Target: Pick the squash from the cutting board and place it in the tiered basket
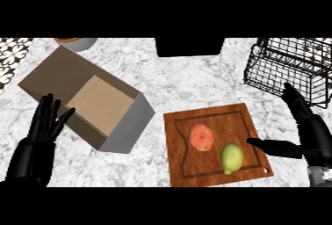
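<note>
Two pieces of produce lie on the cutting board [243, 115], so you must pick the correct one. Start with the big things: an open cardboard box [97, 103] takes up the left of the counter, and the black wire tiered basket [288, 66] stands at the far right, just beyond the board's far right corner. The wooden board sits between them, nearer you.

Your right hand [304, 132] hovers at the board's right edge, fingers straight and pointing away toward the basket, thumb spread out over the board toward the produce; it holds nothing. Your left hand [42, 125] rests open, fingers up, at the lower left beside the box.

On the board, the yellow-green oval near the front right looks like the squash [231, 158]; the pinkish-orange round fruit [202, 137] just behind and left of it, nearly touching, is not your target.

Expect the squash to be stiff and smooth-skinned, likely light, and inclined to roll or slip because of its rounded shape. Take it across its widest middle, thumb on one side and fingers on the other, coming from the right so you do not nudge the neighbour.
</note>
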{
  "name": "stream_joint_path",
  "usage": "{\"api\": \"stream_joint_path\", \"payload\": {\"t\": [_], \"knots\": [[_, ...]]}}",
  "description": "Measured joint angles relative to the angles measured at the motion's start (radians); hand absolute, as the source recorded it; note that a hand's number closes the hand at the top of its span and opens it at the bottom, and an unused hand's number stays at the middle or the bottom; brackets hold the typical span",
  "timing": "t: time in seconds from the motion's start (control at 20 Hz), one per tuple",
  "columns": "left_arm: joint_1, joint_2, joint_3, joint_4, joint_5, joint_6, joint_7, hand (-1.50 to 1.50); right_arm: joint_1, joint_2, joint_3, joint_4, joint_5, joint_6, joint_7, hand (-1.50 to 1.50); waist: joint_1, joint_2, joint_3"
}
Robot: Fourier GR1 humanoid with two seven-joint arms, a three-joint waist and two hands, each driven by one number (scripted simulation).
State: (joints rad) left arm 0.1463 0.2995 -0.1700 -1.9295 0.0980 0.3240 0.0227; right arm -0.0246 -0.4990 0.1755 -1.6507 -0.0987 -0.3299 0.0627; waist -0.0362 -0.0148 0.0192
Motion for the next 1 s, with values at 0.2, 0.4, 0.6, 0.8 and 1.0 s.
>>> {"api": "stream_joint_path", "payload": {"t": [0.2, 0.4, 0.6, 0.8, 1.0], "knots": [[0.021, 0.004, -0.003, -0.017, -0.008, 0.001, -0.001, 0.00, 0.010, -0.111, 0.081, -0.041, 0.110, 0.044, 0.126, -1.50, 0.005, 0.000, -0.004], [0.036, 0.011, -0.002, -0.026, -0.012, 0.000, 0.005, 0.00, -0.010, -0.192, 0.136, -0.095, 0.215, 0.064, 0.277, -1.50, 0.007, -0.001, -0.005], [0.041, 0.007, -0.006, -0.027, -0.018, 0.003, 0.003, 0.00, -0.036, -0.214, 0.185, -0.149, 0.302, 0.064, 0.426, -1.50, 0.006, -0.001, -0.003], [0.043, 0.001, -0.012, -0.025, -0.029, 0.008, 0.000, 0.00, -0.072, -0.219, 0.238, -0.196, 0.383, 0.078, 0.567, -1.50, 0.010, 0.000, 0.000], [0.028, -0.002, -0.016, -0.019, -0.036, 0.008, 0.006, 0.00, -0.114, -0.208, 0.301, -0.215, 0.470, 0.104, 0.693, -1.50, 0.016, 0.003, 0.001]]}}
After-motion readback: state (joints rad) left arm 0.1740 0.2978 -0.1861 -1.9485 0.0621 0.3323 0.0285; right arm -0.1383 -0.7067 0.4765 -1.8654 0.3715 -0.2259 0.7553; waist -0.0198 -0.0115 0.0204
